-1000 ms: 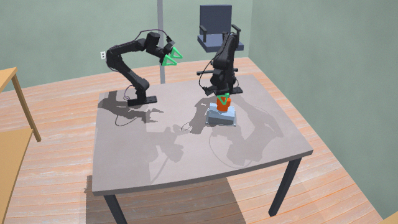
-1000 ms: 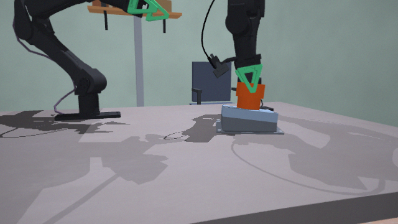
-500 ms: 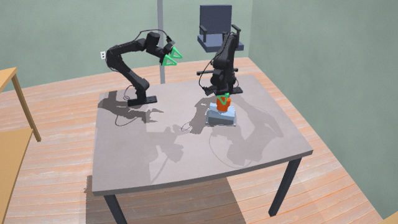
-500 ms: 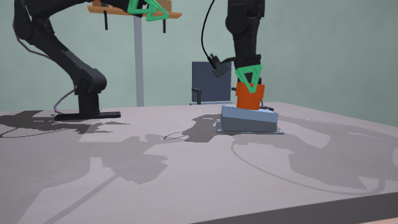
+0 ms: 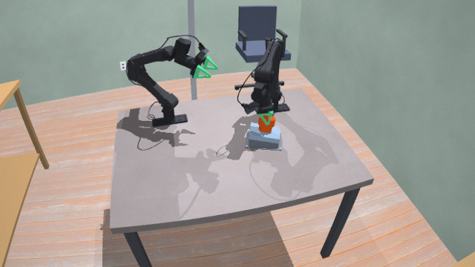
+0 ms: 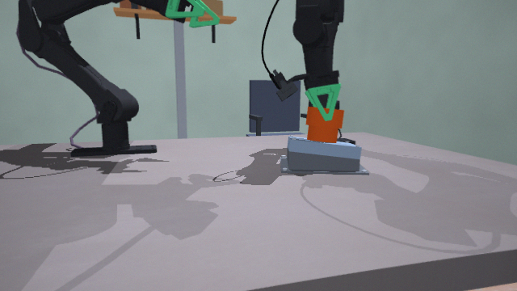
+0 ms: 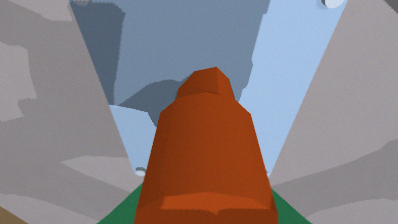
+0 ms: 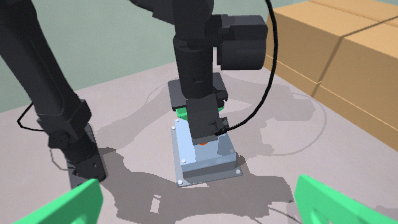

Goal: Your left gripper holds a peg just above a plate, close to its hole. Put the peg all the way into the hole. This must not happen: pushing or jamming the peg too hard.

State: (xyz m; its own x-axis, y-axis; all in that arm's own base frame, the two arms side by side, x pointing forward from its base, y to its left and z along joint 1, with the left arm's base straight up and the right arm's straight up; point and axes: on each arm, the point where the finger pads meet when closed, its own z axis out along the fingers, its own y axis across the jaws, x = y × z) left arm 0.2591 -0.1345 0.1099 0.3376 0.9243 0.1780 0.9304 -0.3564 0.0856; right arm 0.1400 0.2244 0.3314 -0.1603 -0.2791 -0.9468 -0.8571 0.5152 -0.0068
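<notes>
Plate (image 5: 264, 141) (image 6: 323, 159) (image 7: 295, 40) (image 8: 190, 150) sits on the worktop (image 5: 208, 200) (image 6: 242, 226) (image 7: 340, 100) (image 8: 275, 135), nearer the far edge than the near one in the top view, right of middle, towards the far right corner. Orange peg (image 5: 265, 127) (image 6: 322, 131) (image 7: 207, 145) (image 8: 203, 143) is upright with a slight lean, its foot meeting the plate's sloping top; I can't tell whether it has entered the hole. My left gripper (image 5: 266, 118) (image 6: 325, 109) (image 7: 203, 185) (image 8: 199, 118) is clamped on the peg's wide upper part; right gripper (image 5: 214, 73) (image 6: 210, 18) (image 8: 200, 187) is held up off the worktop, fingers apart. Handling, my guess: peg light, stiff, not fragile, perhaps smooth enough to slip up through the pads if the foot catches. Best hold is that wide top, leaving the narrow shank free to go down. I'd line it up with the slope, then lower gently, backing off at any resistance. Views: exterior gives the step from wide top to narrow shank and the tilt of the plate's top; left wrist looks along the peg but hides the hole behind it; right wrist shows the plate's corner bolts, with only a sliver of orange below my left arm.
</notes>
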